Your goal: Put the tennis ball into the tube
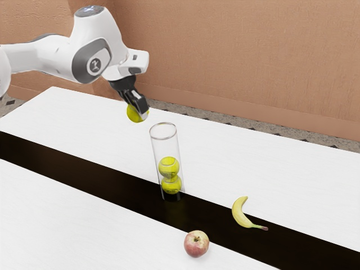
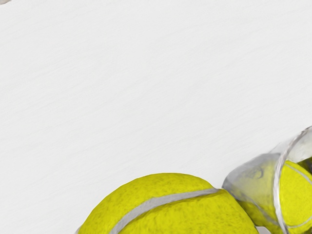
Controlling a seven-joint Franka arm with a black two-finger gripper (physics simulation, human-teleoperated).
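- Carefully now: the claw (image 1: 142, 111) is pinching the loose ball (image 1: 135, 114) up in the air, beside and above the mouth of the clear tube (image 1: 166, 147).
- Best to bring the ball over the rim, centre it, then lower it gently and let go; a knock on the rim could tip the tube.
- Two balls (image 1: 169, 167) (image 1: 171, 184) already sit inside, so it should need only a short drop.
- The wrist view cuts off part of the held ball and the tube's mouth; the far finger is mostly hidden.
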